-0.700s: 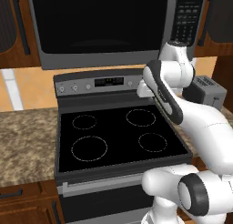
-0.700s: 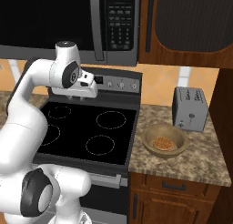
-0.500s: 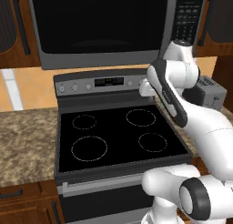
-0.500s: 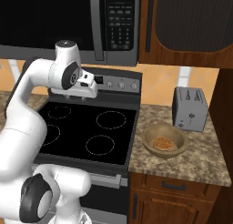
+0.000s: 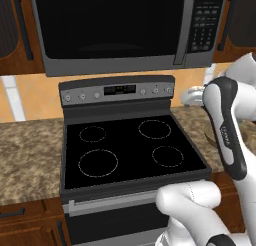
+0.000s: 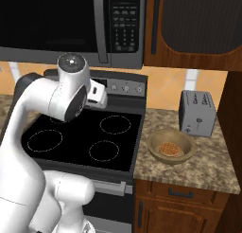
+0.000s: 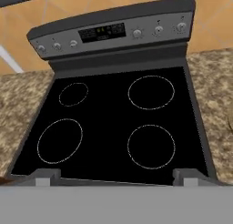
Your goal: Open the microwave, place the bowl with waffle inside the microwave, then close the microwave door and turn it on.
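Black glass fronts the microwave door (image 5: 107,25), which sits flush and closed in its grey frame; nothing behind the glass can be made out. The microwave (image 6: 71,23) is cut off at the top in both base views, with its keypad column (image 6: 124,21) on the right. The arm (image 6: 52,97) covers the left rear of the stove (image 5: 130,147) in the right base view. In the hand view the gripper (image 7: 116,176) shows as two grey fingertips at the bottom, set far apart and holding nothing, above the black cooktop (image 7: 113,127).

Speckled brown granite counter (image 6: 212,165) runs on both sides of the stove, over wood cabinets (image 6: 184,206), with a tan backsplash (image 6: 165,87) behind. A dark-panelled upper cabinet (image 6: 196,23) hangs right of the microwave.

The bowl (image 6: 171,147) is tan, round and shallow, with a waffle (image 6: 166,148) lying in its hollow. It rests on the counter right of the stove, just in front of the grey toaster (image 6: 197,112), well apart from the gripper.
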